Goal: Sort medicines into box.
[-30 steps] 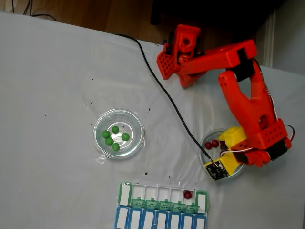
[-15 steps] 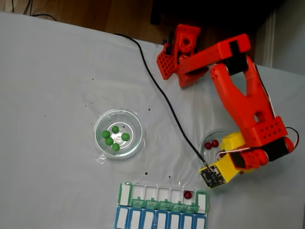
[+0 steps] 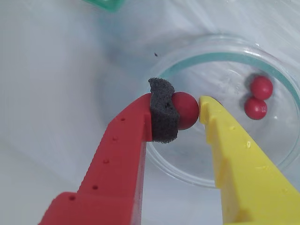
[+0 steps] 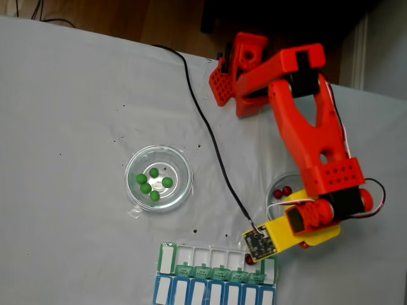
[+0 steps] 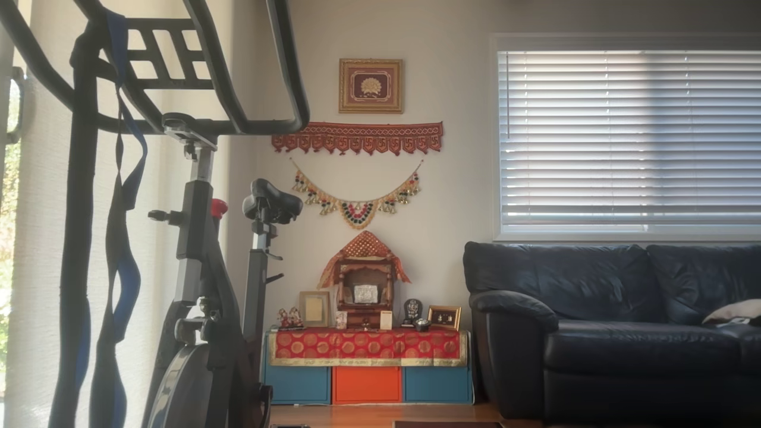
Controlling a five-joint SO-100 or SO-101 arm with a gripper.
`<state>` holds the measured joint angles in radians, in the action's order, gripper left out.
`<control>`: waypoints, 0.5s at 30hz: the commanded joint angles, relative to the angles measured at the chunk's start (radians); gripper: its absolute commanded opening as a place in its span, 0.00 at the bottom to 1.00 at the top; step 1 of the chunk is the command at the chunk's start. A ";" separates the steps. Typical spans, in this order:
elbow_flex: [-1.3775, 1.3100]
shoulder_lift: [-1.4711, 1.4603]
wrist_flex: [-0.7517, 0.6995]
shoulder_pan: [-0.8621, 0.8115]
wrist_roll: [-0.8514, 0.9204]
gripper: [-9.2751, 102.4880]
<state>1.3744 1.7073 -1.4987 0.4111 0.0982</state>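
Red pill sat pinched in my gripper, foam-padded against slipping, lifted clear of the dish for the box.

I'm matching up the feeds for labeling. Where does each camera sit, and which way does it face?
Wrist view: rides the arm, looking down past the end effector gripping a red pill above a glass dish.
Fixed view: overhead, facing the table, orange arm, pill organizer.
Other view: faces a living room, sofa.
Wrist and fixed views share the dish.
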 commanded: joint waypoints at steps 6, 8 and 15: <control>-0.084 0.130 0.041 -0.097 0.018 0.09; -0.066 0.124 0.086 -0.138 0.032 0.09; -0.291 -0.109 0.051 -0.253 0.060 0.09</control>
<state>1.2471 1.6183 -1.4297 0.1825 0.1457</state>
